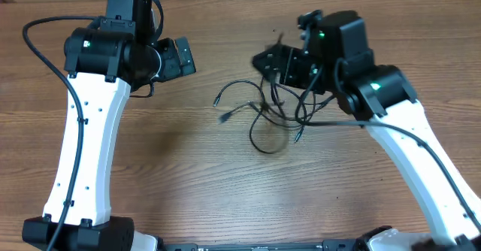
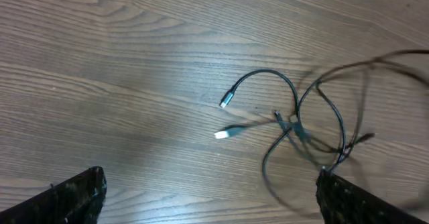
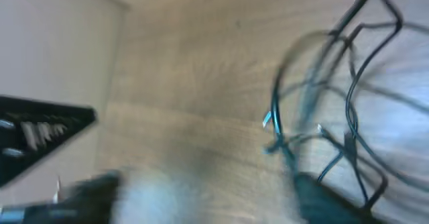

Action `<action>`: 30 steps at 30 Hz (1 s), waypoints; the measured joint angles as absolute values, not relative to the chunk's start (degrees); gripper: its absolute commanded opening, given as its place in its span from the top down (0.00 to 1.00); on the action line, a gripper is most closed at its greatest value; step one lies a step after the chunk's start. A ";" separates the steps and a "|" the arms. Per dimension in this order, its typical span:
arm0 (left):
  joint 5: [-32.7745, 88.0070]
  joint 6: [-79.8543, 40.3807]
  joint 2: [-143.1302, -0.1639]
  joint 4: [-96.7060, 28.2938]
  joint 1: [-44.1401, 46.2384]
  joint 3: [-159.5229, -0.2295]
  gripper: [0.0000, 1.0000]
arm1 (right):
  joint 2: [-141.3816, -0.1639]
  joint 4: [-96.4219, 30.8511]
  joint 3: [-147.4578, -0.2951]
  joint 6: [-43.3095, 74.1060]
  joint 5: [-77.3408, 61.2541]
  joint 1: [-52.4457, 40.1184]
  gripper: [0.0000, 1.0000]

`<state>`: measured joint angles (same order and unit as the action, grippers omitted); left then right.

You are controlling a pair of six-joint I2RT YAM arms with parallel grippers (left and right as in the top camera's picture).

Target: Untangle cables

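- Standing wide apart, the fingers (image 2: 74, 197) of the left gripper (image 1: 180, 55) frame the bottom corners of our left wrist view, with nothing between them.
- We find the right gripper (image 1: 274, 61) open as well: in our blurred right wrist view, one finger (image 3: 47, 127) juts in from the left edge and the other sits low on the right, well apart.
- We cannot tell through the blur whether that low right finger touches the cord that runs past it.
- The cables (image 1: 263, 112), thin black cords looped over one another, lie in a knot on the wooden table (image 1: 188, 176) between the two grippers, nearer the right one.
- From overhead, we see the top of the knot reach up to the right gripper, and a single loop sags toward the near edge of the table.
- Two loose ends stretch out of the knot toward the left arm; we make out a grey plug tip (image 2: 226, 101) on the upper one and a pale plug tip (image 2: 222, 135) on the lower, just beside each other on bare wood.
- The left gripper hangs over the table well apart from those ends.
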<state>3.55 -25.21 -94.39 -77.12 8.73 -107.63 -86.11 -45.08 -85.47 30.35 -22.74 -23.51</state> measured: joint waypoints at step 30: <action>3.16 -24.86 -95.26 -78.85 8.73 -107.63 0.00 | -89.95 -56.71 -85.47 21.82 -10.31 -22.57 0.00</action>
<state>3.16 -24.86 -95.26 -78.85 8.73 -107.63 -89.95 -56.71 -85.47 21.82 -10.31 -22.57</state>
